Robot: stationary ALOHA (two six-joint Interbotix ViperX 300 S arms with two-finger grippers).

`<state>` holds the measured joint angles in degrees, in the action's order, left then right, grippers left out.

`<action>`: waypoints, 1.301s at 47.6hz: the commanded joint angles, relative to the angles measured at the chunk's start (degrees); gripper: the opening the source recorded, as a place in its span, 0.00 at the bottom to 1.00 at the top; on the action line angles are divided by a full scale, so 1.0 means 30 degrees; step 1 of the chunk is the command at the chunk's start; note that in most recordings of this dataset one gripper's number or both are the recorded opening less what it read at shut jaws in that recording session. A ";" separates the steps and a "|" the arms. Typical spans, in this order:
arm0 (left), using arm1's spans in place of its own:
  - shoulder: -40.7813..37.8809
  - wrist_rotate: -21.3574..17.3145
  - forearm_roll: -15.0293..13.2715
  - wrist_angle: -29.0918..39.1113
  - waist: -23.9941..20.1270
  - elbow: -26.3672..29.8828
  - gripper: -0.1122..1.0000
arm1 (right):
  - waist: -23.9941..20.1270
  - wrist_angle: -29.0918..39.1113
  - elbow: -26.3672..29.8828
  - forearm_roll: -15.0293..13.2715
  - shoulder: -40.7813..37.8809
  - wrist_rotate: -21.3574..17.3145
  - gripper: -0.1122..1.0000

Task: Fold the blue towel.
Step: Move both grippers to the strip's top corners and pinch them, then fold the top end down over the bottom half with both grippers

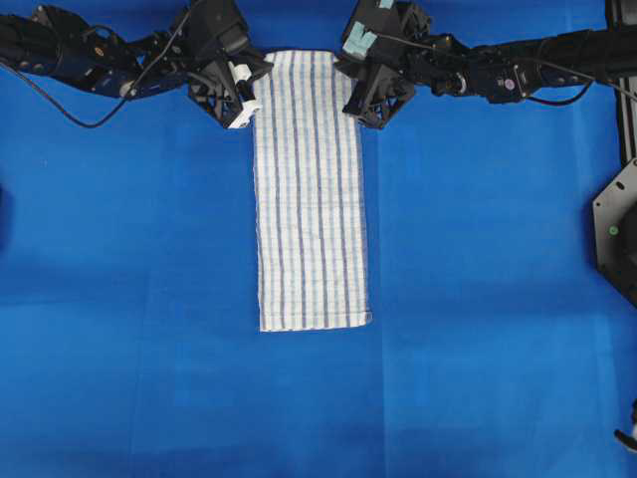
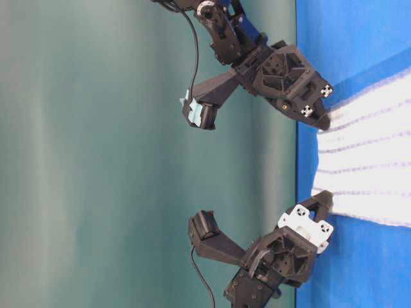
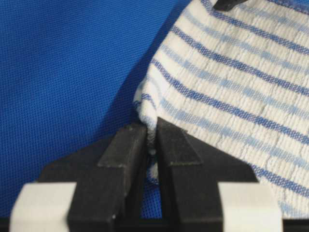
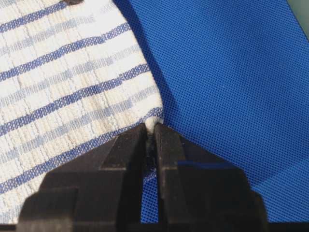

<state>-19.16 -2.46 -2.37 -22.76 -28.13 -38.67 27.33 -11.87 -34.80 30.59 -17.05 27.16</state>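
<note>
The blue towel (image 1: 311,199), white with thin blue check stripes, lies flat as a long narrow strip running from the far edge toward me. My left gripper (image 1: 256,103) is shut on its far left corner. In the left wrist view the cloth (image 3: 231,82) bunches up between the black fingers (image 3: 123,145) of that gripper (image 3: 151,128). My right gripper (image 1: 360,106) is shut on the far right corner. The right wrist view shows a white tuft of towel (image 4: 63,87) pinched at the tips of that gripper (image 4: 150,128). From table level, both grippers (image 2: 323,197) (image 2: 323,122) bite the towel's edge (image 2: 366,160).
A plain blue covering (image 1: 498,299) spreads over the whole table. A black mount (image 1: 617,229) stands at the right edge. Both arms reach in along the far side, with a cable (image 1: 60,105) trailing from the left one. A green wall (image 2: 96,160) stands behind the table.
</note>
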 commanded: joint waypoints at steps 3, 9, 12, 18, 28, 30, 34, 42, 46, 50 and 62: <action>0.0703 -0.0205 0.0029 0.0088 0.0117 0.0322 0.12 | 0.0088 0.0059 0.0205 0.0029 0.0732 0.0000 0.37; 0.1406 -0.0469 0.0029 0.0615 0.0293 0.0234 0.12 | 0.0088 0.0322 0.0000 0.0029 0.1699 0.0000 0.37; 0.1934 -0.0645 0.0029 0.0820 0.0352 0.0205 0.12 | 0.0088 0.0352 -0.0176 0.0029 0.2227 0.0000 0.37; 0.2754 -0.0908 0.0029 0.0938 0.0439 0.0176 0.12 | 0.0088 0.0352 -0.0527 0.0059 0.3135 0.0000 0.37; 0.2871 -0.1025 0.0029 0.0996 0.0527 0.0029 0.12 | 0.0000 0.0381 -0.0615 0.0059 0.3311 0.0000 0.37; 0.2930 -0.1025 0.0029 0.0996 0.0557 -0.0029 0.12 | -0.0059 0.0381 -0.0645 0.0059 0.3340 -0.0029 0.37; 0.3193 -0.0996 0.0029 0.0996 0.0850 -0.0234 0.12 | -0.0322 0.0410 -0.0908 0.0059 0.3633 -0.0088 0.37; 0.4219 -0.0850 0.0029 0.1025 0.2168 -0.0820 0.12 | -0.1289 0.0469 -0.1963 0.0352 0.4922 -0.0352 0.37; 0.4805 -0.0791 0.0029 0.1025 0.2988 -0.1260 0.12 | -0.2021 0.0469 -0.2578 0.0615 0.5625 -0.0527 0.37; 0.5273 -0.0732 -0.0059 0.0996 0.3955 -0.1641 0.12 | -0.3047 0.0352 -0.3252 0.0908 0.6416 -0.0762 0.37; 0.6035 0.0645 -0.0088 0.0996 0.6943 -0.2256 0.12 | -0.6035 -0.0264 -0.4717 0.2109 0.7939 -0.1348 0.37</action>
<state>-2.99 -1.41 -2.55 -19.42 -9.84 -45.70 11.78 -11.51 -48.52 35.77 4.66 23.38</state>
